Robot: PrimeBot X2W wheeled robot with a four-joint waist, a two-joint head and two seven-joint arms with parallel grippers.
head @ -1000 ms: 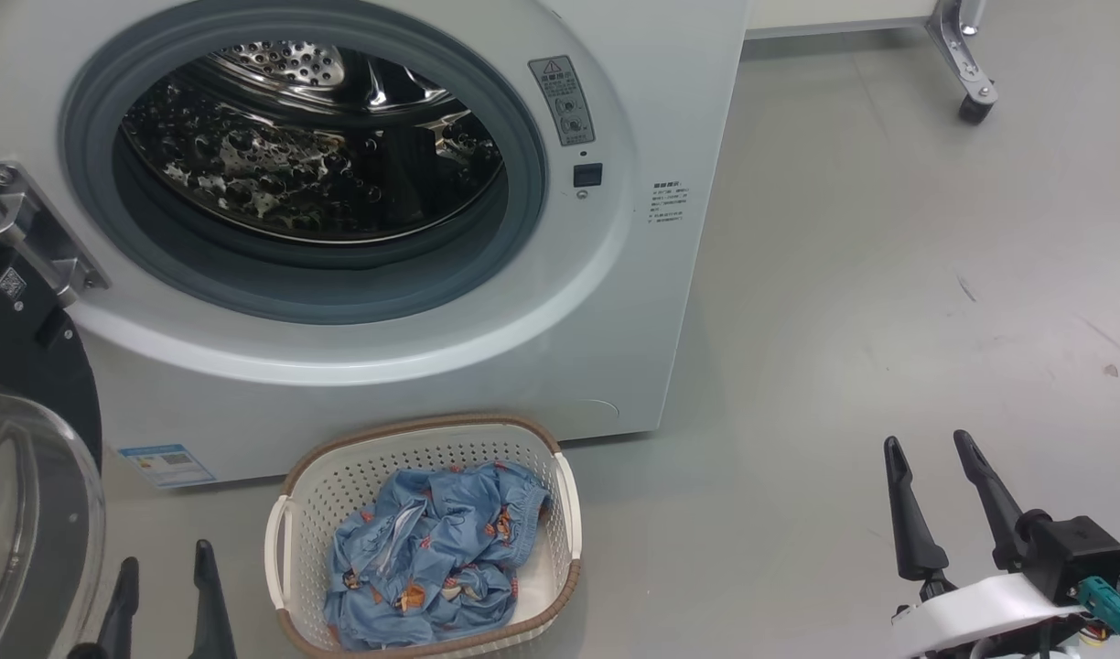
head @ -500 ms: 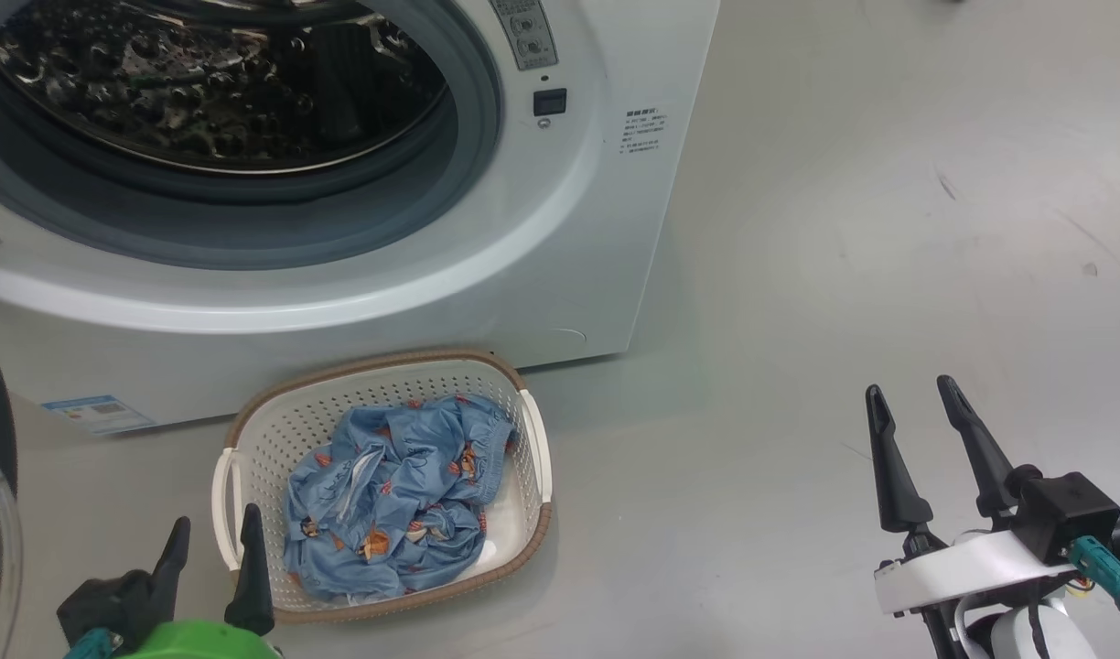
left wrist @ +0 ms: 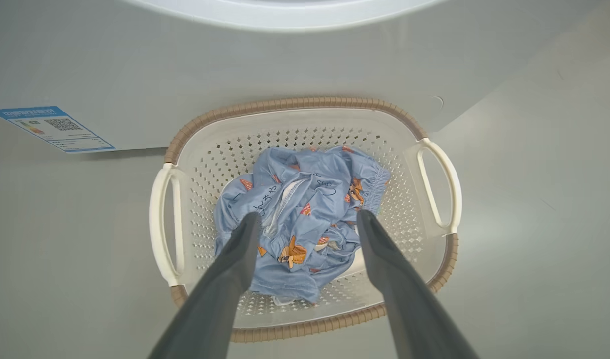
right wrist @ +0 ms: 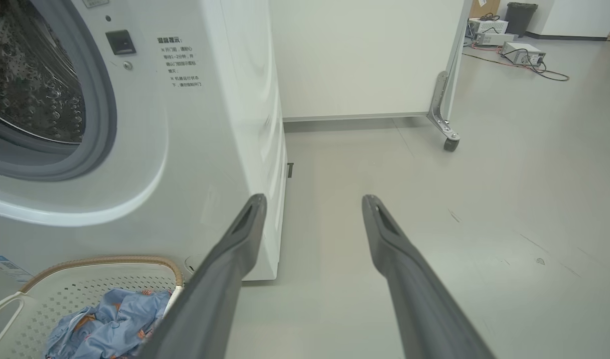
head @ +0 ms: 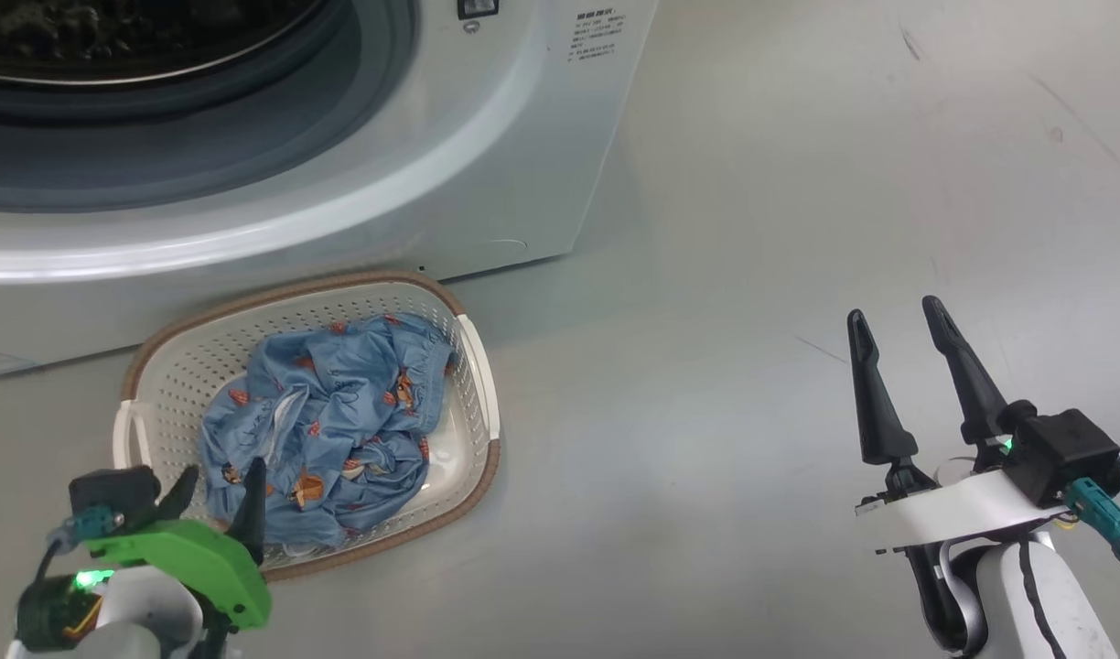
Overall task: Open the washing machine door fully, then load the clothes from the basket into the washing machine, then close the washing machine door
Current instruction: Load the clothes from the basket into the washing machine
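The white washing machine stands at the upper left with its grey gasket and drum mouth uncovered; the washing machine door is out of view. On the floor in front sits the cream basket with a brown rim. The crumpled light-blue clothes lie in it. My left gripper hovers open over the basket's near edge, and in the left wrist view its fingers straddle the clothes from above without touching them. My right gripper stands open and empty over bare floor far to the right.
A blue sticker marks the washer's lower front. Behind the machine stands a white panel on a metal leg with a caster. Boxes and cables lie far off on the grey floor.
The head camera has tilted down and turned, so the washer slid up and the door left the picture. My left gripper has come forward over the basket's near edge. Both stay open.
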